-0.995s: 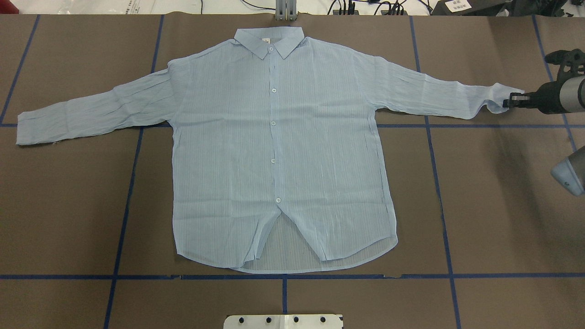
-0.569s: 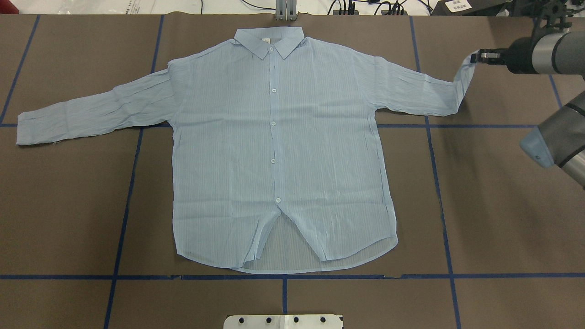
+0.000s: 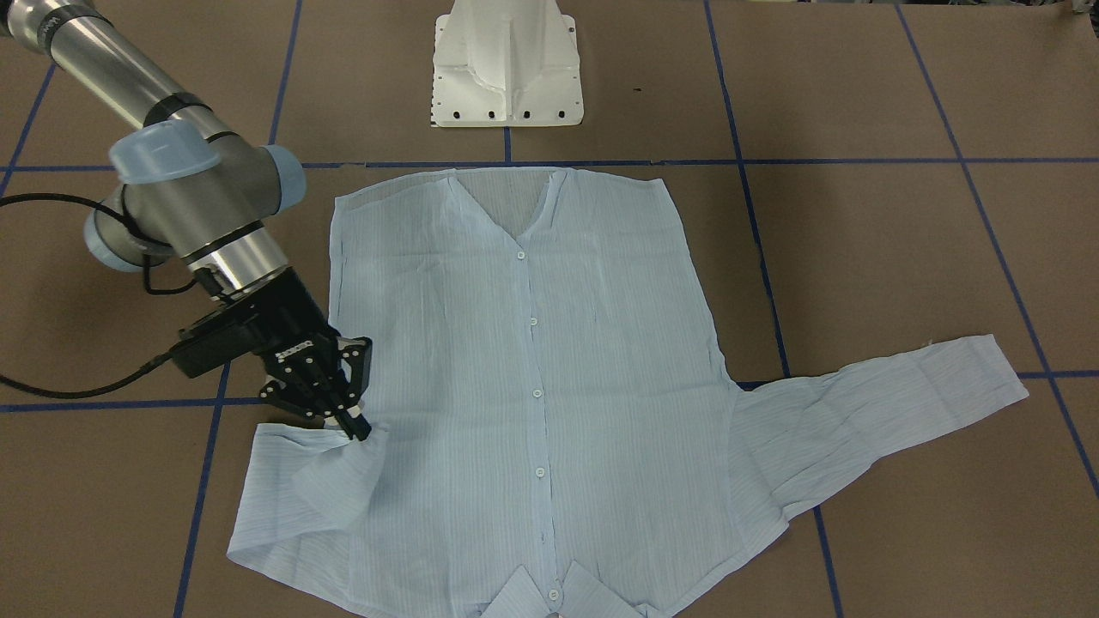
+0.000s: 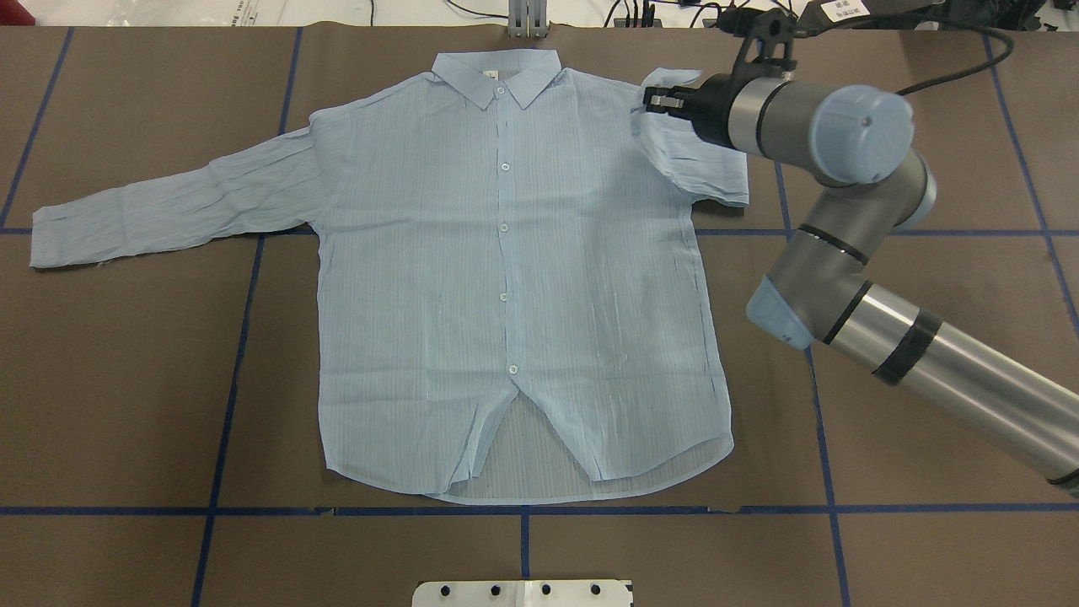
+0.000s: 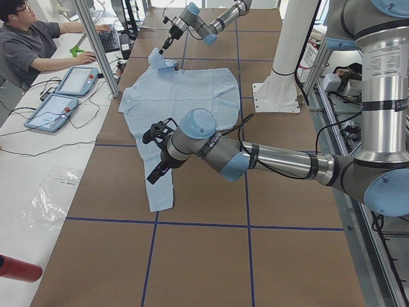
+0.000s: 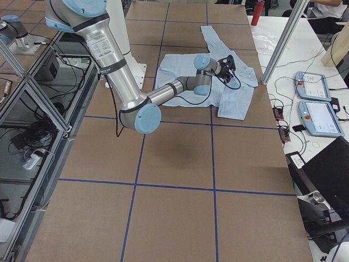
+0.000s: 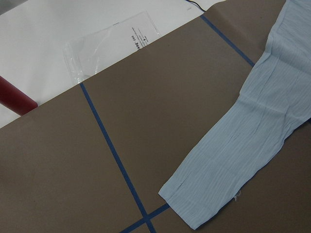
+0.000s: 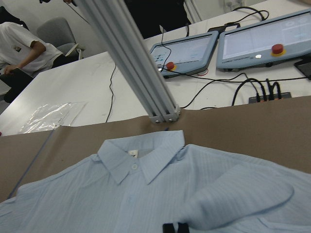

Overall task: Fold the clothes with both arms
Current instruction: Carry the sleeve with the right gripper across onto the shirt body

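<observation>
The clothes are one pale blue striped shirt (image 4: pixel 506 295) lying flat, button side up, collar at the table's far edge (image 8: pixel 141 160). My right gripper (image 4: pixel 659 99) is shut on the cuff of the sleeve on that side, held just above the shoulder, so the sleeve (image 4: pixel 704 164) is doubled back on itself. The front-facing view shows the same grip (image 3: pixel 356 427). The other sleeve (image 4: pixel 169 211) lies stretched out flat. My left gripper (image 5: pixel 153 176) shows only in the exterior left view, above that sleeve's cuff (image 7: pixel 233 150). I cannot tell whether it is open or shut.
The white pedestal base (image 3: pixel 506 69) stands at the table's near edge. An aluminium post (image 8: pixel 136 63) rises behind the collar. Control panels (image 8: pixel 257 43) and a seated person (image 5: pixel 32 45) are at the white side table. A red cylinder (image 7: pixel 14 99) and plastic bag (image 7: pixel 107 43) lie beyond the left sleeve.
My right gripper has carried the cuff from the far right, up and leftward to the shoulder, folding that sleeve back. The shirt's body and other sleeve have not moved.
</observation>
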Motion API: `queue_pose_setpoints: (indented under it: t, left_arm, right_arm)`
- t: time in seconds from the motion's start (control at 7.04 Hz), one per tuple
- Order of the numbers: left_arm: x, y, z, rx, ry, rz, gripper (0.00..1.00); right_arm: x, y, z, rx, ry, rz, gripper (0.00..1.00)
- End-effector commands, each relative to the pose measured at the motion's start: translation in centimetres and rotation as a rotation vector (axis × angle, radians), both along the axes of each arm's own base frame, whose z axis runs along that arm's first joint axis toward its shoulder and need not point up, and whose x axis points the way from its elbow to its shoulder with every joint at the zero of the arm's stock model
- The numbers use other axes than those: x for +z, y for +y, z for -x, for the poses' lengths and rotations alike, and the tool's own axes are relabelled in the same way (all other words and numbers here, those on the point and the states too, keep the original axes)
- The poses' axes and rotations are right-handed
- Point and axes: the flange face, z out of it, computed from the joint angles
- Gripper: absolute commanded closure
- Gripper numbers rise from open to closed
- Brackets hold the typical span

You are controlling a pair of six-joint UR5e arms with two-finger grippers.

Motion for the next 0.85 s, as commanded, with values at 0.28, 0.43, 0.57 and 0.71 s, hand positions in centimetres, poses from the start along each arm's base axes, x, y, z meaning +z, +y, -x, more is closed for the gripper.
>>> queue_pose_setpoints:
  t: [0.28,0.43,0.57,0.71]
  left_arm:
    - [0.5,0.0,0.1,-0.001,0.0,0.01,0.0]
    - [0.6,0.0,0.1,-0.001,0.0,0.013,0.0]
    - [1.0,0.5,0.0,-0.001,0.001,0.022,0.0]
    - [1.2,0.5,0.0,-0.001,0.001,0.026,0.0]
  right_arm:
    - [-9.5,8.7,17.1,0.013,-0.014,-0.049,1.0]
    - [-9.9,9.6,19.3,0.004,0.003,-0.045,1.0]
    - [-11.0,9.7,20.3,-0.002,0.045,-0.025,1.0]
    - [-12.8,9.3,21.2,0.001,0.111,0.016,0.33]
